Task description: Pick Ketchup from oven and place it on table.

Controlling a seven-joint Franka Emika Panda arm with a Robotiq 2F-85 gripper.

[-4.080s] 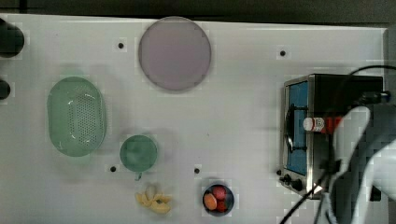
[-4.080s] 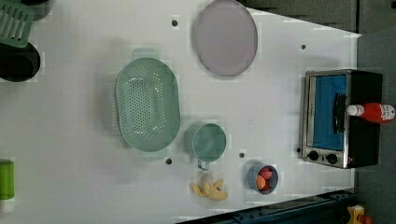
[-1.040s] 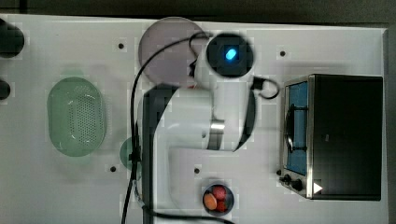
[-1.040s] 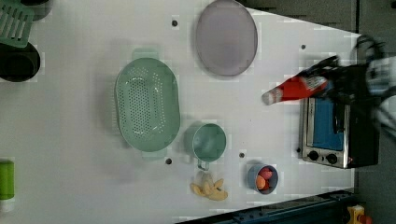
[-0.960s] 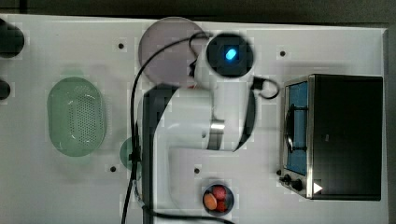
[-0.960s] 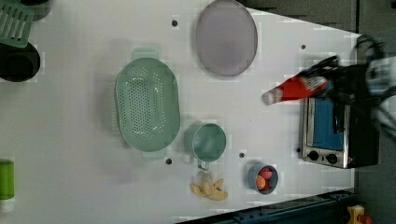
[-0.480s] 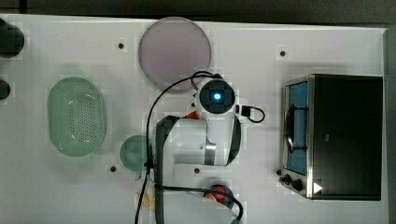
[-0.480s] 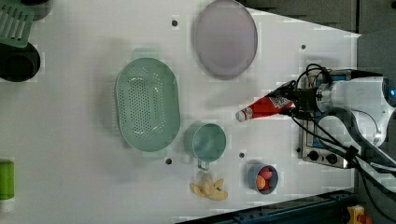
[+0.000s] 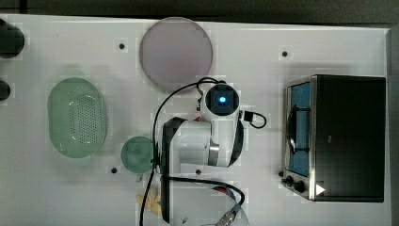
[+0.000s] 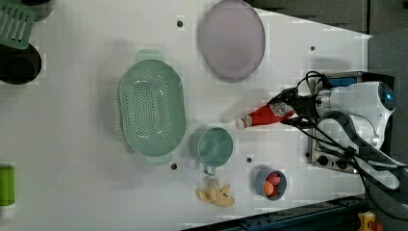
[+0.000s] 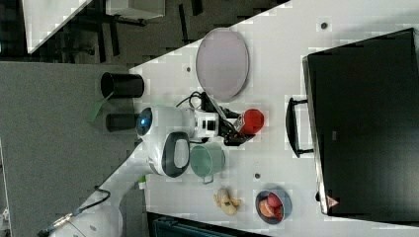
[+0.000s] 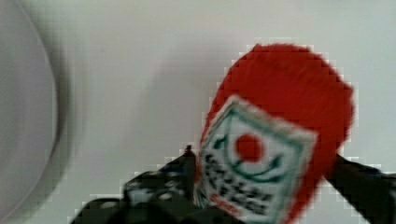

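Now that the arm has swung clear of the oven (image 9: 346, 136), the gripper (image 10: 293, 111) is at the ketchup (image 10: 266, 115) low over the table (image 9: 263, 33) beside the mug (image 10: 214, 147), fingers flanking it, grip uncertain.

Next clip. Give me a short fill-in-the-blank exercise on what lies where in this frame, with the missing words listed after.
1. The ketchup bottle's cap is ____ in colour.
2. In the left view, the ketchup lies between the oven and the green ____.
3. The round lilac plate has ____ on it.
4. The small bowl near the banana-like pieces holds red and ____ round pieces.

Missing words: white; cup; nothing; orange
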